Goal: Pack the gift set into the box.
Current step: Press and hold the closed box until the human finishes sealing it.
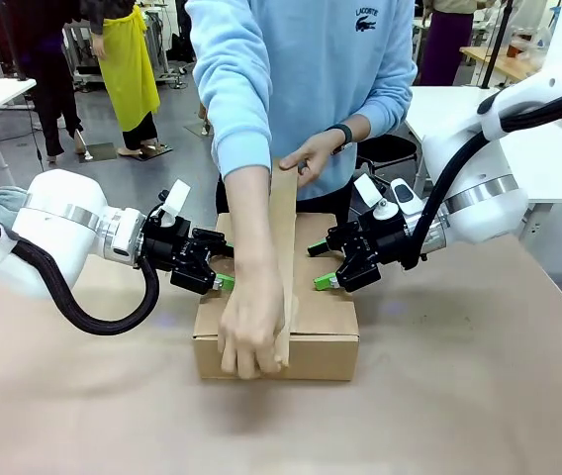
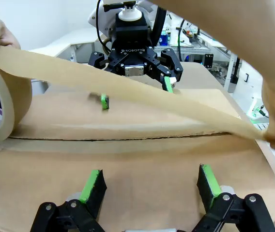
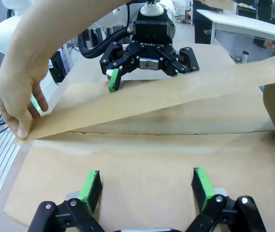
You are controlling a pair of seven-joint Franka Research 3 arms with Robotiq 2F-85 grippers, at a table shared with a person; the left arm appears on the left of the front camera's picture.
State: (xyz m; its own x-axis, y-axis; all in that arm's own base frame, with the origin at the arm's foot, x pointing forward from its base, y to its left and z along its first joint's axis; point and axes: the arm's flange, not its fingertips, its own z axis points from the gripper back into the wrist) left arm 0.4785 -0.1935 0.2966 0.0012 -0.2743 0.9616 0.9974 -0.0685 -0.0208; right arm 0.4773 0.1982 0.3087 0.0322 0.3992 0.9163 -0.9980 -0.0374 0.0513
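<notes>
The brown cardboard box (image 1: 323, 329) lies mid-table with its flaps down; the gift set is hidden. My left gripper (image 1: 224, 263) is open, its green pads resting on the left flap (image 2: 142, 164). From the opposite side, my right gripper (image 1: 319, 265) is open on the right flap (image 3: 142, 159). In each wrist view my own gripper (image 2: 150, 183) (image 3: 145, 184) spreads wide over bare cardboard. A person's hand (image 1: 251, 332) presses the end of a brown tape strip (image 1: 283, 228) at the box's near edge. The other hand (image 1: 313, 153) holds the tape roll (image 2: 2, 106) above the far edge.
The person stands at the far side, an arm stretched over the box between my grippers. The brown tabletop (image 1: 459, 396) lies bare around the box. White tables (image 1: 548, 158) and other people stand farther back.
</notes>
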